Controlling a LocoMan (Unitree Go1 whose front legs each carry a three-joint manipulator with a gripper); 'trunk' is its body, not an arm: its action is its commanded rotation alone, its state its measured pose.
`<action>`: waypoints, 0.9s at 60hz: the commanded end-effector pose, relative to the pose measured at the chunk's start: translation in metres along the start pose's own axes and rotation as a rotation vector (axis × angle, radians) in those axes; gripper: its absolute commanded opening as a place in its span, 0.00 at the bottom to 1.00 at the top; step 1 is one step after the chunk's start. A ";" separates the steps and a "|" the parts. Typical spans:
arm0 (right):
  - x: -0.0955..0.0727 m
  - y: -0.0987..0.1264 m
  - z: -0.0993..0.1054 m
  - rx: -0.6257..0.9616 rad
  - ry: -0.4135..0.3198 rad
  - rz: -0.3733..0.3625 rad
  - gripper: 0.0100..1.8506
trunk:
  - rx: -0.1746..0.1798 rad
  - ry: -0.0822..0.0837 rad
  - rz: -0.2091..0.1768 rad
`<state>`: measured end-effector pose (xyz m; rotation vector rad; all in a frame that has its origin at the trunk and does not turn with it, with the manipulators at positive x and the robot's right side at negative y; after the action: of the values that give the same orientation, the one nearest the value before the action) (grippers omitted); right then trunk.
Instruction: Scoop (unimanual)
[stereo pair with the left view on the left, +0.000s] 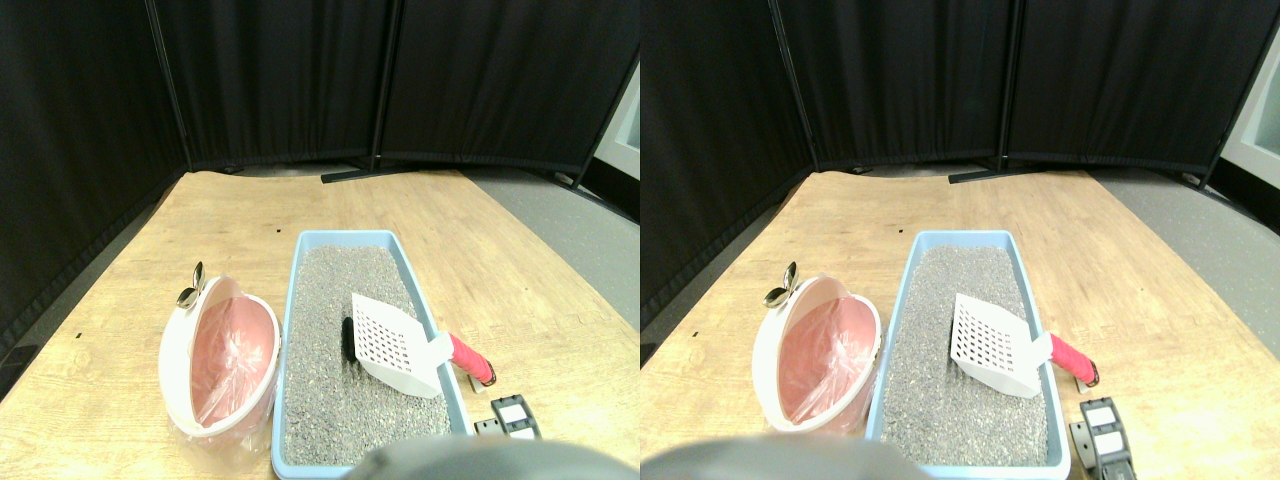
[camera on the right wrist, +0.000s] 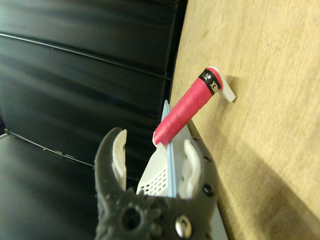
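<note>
**Scoop lying in the tray, gripper short of its handle**

A bin (stereo pair with the left view on the left: 220, 355) with a pink liner is sitting at the left, touching the blue tray (stereo pair with the left view on the left: 292, 300) of grey litter. A dark lump (stereo pair with the left view on the left: 347, 338) is lying in the litter against the white scoop (stereo pair with the left view on the left: 393, 343), whose pink handle (stereo pair with the left view on the left: 470, 358) is sticking out over the tray's right rim. The right gripper (camera on the right wrist: 152, 157) is waiting near the handle, jaws spread and holding nothing.
</note>
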<state>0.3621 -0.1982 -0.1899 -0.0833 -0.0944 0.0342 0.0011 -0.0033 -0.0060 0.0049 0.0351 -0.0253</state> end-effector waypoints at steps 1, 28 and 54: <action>0.004 -0.006 0.003 0.044 -0.037 -0.003 0.39 | -0.009 -0.015 -0.012; 0.021 -0.018 0.008 0.136 -0.066 -0.010 0.49 | -0.020 -0.020 -0.021; 0.054 -0.008 0.007 0.222 -0.037 0.005 0.51 | -0.045 -0.012 0.009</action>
<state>0.4108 -0.2064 -0.1788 0.1433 -0.0970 0.0535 0.0007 -0.0035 -0.0046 -0.0194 0.0239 -0.0197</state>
